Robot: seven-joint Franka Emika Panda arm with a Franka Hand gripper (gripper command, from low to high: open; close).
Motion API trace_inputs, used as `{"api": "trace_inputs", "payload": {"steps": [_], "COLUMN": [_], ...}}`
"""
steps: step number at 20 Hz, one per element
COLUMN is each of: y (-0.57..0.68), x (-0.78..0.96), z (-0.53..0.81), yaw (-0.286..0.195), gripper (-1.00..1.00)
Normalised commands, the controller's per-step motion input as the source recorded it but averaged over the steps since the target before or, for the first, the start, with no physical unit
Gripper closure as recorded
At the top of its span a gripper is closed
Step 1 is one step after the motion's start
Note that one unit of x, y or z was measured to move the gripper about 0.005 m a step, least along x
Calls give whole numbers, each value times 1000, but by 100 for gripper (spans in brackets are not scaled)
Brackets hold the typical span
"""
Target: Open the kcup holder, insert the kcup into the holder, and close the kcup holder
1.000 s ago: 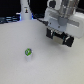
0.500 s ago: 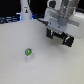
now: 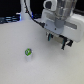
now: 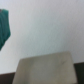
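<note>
The kcup [image 3: 28, 51], a tiny whitish cup with a round green top, stands upright on the white table in the exterior view, left of centre. My gripper [image 3: 56, 41] hangs from the white arm at the upper right, above the table and well to the right of the cup. Its two dark fingers [image 3: 49, 37] stand apart with nothing between them. The black kcup holder is not discernible; the arm covers that area. The wrist view is blurred and shows one finger pad but no cup.
The white table [image 3: 20, 70] spreads across the exterior view. A dark background with cables [image 3: 12, 17] runs along the far edge. The wrist view shows a teal finger pad and a tan flat panel [image 4: 46, 70].
</note>
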Motion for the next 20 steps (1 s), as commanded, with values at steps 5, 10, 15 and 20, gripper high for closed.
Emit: {"api": "trace_inputs", "payload": {"steps": [5,10,15,20], "y": [-578,-514,-385,-362], "x": [40,-18,-109,-123], "z": [228,116,5,4], "yaw": [-239,-266,-308,-319], "gripper": [-100,-100,-100,-100]}}
